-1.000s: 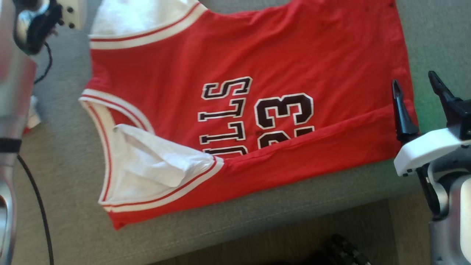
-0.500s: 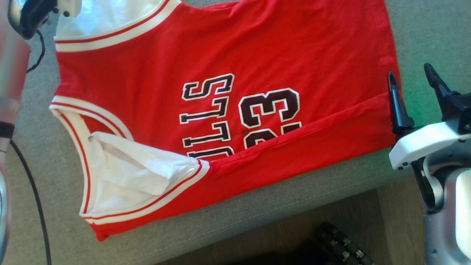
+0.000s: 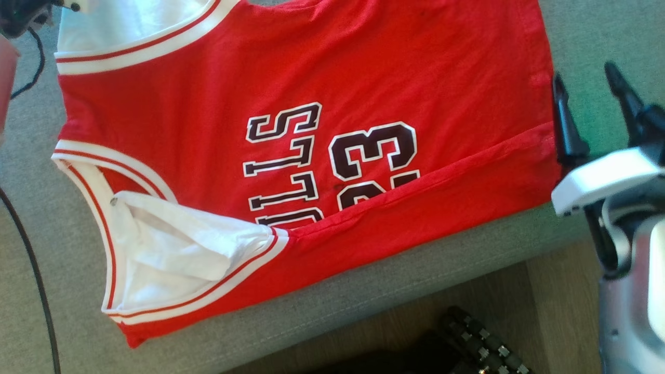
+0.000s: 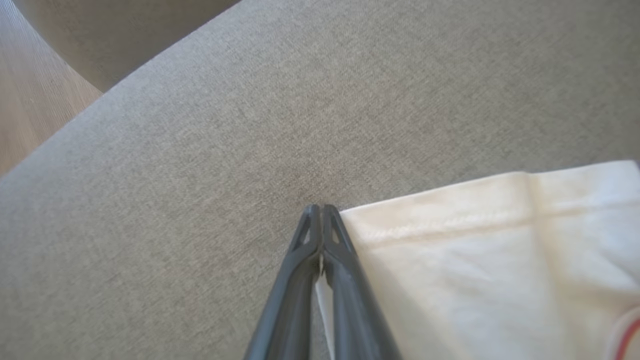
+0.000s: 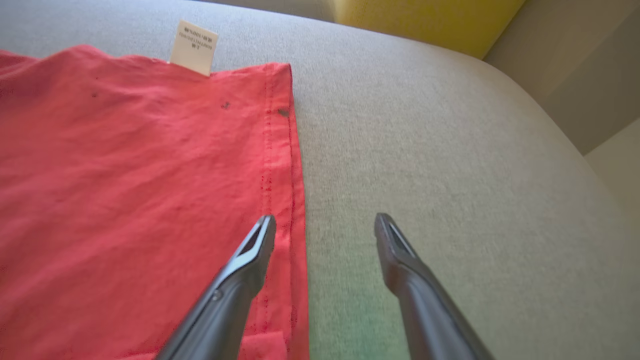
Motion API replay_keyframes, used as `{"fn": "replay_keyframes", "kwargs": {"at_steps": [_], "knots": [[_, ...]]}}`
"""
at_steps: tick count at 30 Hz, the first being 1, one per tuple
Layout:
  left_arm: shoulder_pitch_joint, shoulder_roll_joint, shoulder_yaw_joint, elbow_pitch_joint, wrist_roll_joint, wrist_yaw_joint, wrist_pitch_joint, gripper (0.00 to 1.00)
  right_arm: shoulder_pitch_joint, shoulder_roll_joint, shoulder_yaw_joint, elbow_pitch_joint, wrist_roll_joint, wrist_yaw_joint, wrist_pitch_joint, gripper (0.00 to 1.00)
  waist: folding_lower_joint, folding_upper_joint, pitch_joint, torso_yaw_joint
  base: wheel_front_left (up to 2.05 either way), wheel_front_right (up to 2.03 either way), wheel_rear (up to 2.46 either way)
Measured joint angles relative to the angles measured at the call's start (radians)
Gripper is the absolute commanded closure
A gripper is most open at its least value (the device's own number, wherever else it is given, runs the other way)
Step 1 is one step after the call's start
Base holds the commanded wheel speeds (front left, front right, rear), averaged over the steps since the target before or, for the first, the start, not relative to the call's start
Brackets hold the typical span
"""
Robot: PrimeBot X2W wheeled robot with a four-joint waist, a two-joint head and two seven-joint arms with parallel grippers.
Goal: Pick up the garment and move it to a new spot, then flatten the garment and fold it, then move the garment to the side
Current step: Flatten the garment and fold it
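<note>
The garment (image 3: 322, 67) is a red jersey with dark lettering, white trim and a white lining, spread on a grey cushion (image 3: 363, 306). Its near side is folded over along a long crease. In the left wrist view my left gripper (image 4: 320, 207) is shut at the corner of the garment's white edge (image 4: 475, 260), with a sliver of white cloth between its fingers. My right gripper (image 3: 584, 72) stands open at the garment's right hem. In the right wrist view the right gripper (image 5: 325, 219) has one finger over the red hem (image 5: 280, 150) and the other over bare cushion.
The cushion's near edge drops to a wooden floor (image 3: 540, 301), where a black studded object (image 3: 478, 343) lies. A black cable (image 3: 31, 270) runs down the left side. A white label (image 5: 194, 47) sticks out at the garment's far edge. A yellow surface (image 5: 425, 20) lies beyond the cushion.
The head camera has shifted, sliding the picture leftward. My left gripper has gone from open to shut. My right gripper has moved a little further along the hem, still open.
</note>
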Motion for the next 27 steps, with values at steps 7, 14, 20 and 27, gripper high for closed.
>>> {"fn": "replay_keyframes", "kwargs": {"at_steps": [7, 14, 20, 27], "knots": [[-0.006, 0.003, -0.007, -0.003, 0.015, 0.019, -0.114, 1.0, -0.093, -0.006, 0.019, 0.009, 0.006, 0.0, 0.013, 0.0, 0.0001, 0.0, -0.009, 0.02, 0.0, 0.0, 0.0], [-0.007, -0.002, -0.007, -0.016, 0.013, 0.018, -0.178, 1.0, -0.195, -0.04, 0.06, 0.13, 0.072, 0.0, 0.113, 0.0, 0.0001, 0.0, -0.04, 0.054, 0.0, 0.0, 0.0], [-0.007, -0.005, -0.006, -0.028, 0.013, 0.022, -0.213, 1.0, -0.381, -0.064, 0.061, 0.325, 0.144, 0.0, 0.251, 0.0, 0.0, 0.0, -0.061, 0.081, 0.0, 0.0, 0.0], [-0.005, -0.001, -0.007, -0.046, 0.013, 0.024, -0.227, 1.0, -0.609, -0.075, 0.07, 0.585, 0.119, 0.0, 0.33, 0.0, 0.0, 0.0, -0.068, 0.103, 0.0, 0.0, 0.0]]}}
